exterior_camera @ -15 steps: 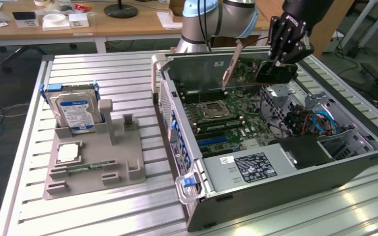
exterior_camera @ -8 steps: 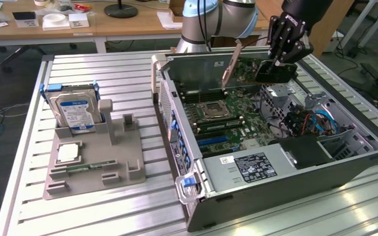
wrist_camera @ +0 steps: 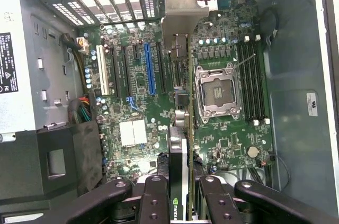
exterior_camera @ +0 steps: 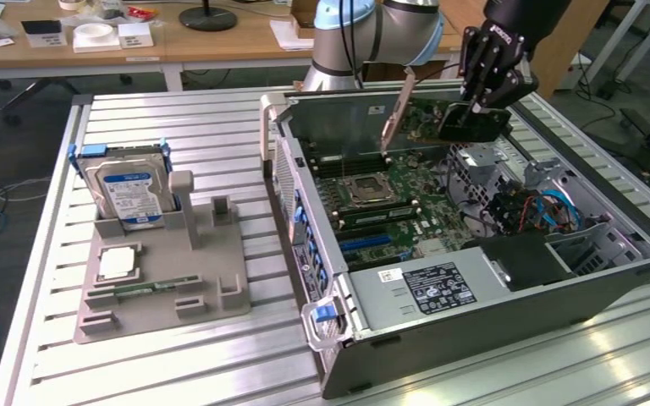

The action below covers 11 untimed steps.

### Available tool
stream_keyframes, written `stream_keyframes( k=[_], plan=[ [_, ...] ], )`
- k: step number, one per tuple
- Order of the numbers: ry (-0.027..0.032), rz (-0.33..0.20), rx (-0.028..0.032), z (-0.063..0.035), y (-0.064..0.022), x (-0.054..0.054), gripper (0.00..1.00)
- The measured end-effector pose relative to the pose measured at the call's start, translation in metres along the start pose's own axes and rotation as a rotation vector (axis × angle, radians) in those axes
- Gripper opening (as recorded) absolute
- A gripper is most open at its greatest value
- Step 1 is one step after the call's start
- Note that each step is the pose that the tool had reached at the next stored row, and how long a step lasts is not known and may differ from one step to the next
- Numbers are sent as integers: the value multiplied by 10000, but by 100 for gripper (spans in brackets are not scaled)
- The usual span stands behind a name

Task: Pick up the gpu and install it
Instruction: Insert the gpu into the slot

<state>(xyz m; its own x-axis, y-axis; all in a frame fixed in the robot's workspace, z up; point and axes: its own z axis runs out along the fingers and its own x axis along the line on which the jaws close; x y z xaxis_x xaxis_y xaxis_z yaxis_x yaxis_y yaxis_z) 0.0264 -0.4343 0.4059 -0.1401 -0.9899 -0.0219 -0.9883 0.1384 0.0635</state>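
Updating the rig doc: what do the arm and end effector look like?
Arm: rounded silver-grey joints with pale blue caps, a dark cable along them. End effector: all black, bar-linkage fingers with round pivot bolts, small white marking on its body.

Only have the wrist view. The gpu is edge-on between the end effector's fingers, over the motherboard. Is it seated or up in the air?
Observer: In the air. The end effector holds the gpu up near the rim of the open case, clear above the motherboard.
Operator: What's on the parts fixture?
Observer: A hard drive stands upright in the grey fixture, to the exterior view's left of the case.
Operator: Memory?
Observer: A thin green memory stick lies flat in that fixture, nearer the camera than the drive.
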Motion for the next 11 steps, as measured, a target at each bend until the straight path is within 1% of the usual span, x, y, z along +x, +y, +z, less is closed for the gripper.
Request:
stream_keyframes(
  k=[11],
  plan=[
    [3, -60, -1, 1, 1, -10, 27]
  ],
)
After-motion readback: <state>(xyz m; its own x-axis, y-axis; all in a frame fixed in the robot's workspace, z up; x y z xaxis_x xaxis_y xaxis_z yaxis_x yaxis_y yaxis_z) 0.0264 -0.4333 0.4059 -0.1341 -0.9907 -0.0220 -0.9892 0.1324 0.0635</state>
